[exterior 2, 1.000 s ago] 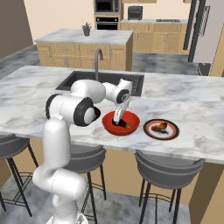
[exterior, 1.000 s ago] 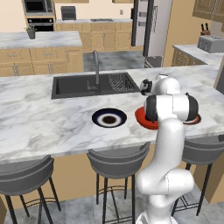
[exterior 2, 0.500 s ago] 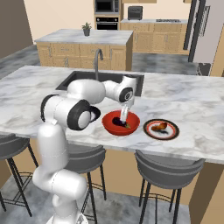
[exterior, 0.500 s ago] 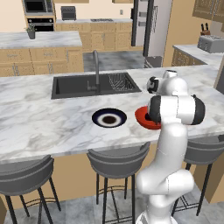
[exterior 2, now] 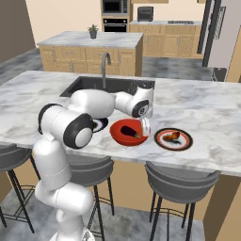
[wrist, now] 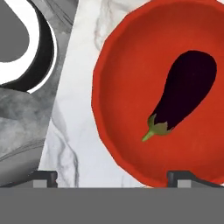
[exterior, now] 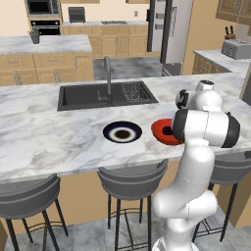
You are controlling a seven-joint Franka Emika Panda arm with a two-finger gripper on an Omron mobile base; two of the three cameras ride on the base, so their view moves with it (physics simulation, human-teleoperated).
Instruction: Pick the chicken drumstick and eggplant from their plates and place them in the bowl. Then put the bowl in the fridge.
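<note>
Left to right on the surface (exterior 2: 197,115): the black-rimmed plate (exterior: 122,132) sits bare, the eggplant (wrist: 186,92) lies in the bowl (exterior 2: 128,132), and the end effector (exterior 2: 145,128) hangs over its rim, fingers spread wide, holding nothing. The drumstick (exterior 2: 170,136) waits on the red-rimmed plate (exterior 2: 173,139). Risk: crossing low could clip the bowl's rim and shove it.

Dark purple eggplant (wrist: 188,92) (green stem) lies in red bowl (wrist: 127,87).

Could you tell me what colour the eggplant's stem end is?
Green, on the eggplant lying in the bowl; the hand view shows it best.
</note>
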